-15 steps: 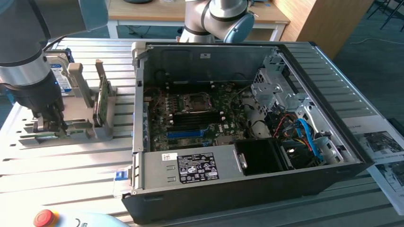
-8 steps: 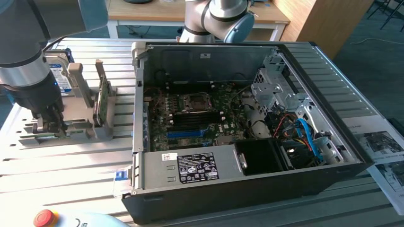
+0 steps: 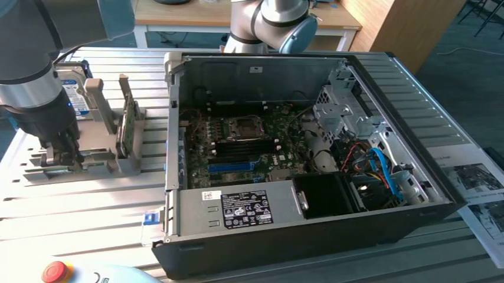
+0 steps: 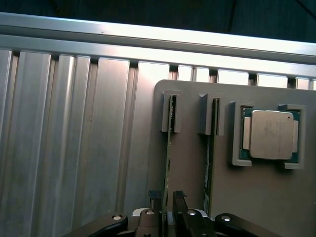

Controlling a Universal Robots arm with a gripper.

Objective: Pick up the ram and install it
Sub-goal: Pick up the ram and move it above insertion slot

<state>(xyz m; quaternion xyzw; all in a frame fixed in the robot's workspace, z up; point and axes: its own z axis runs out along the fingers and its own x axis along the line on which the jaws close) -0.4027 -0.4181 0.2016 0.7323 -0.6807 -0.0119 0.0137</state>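
The ram stands on edge in a slot of a grey holder (second stick and a CPU beside it) on a ribbed aluminium table. An open PC case sits to the exterior view's right, with a wooden desk behind. The gripper straddles the ram's middle, jaws spread, one finger close on either side.

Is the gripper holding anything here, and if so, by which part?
No, nothing. The gripper straddles the upper edge of one ram stick near its middle; the stick stands slotted in the grey holder.
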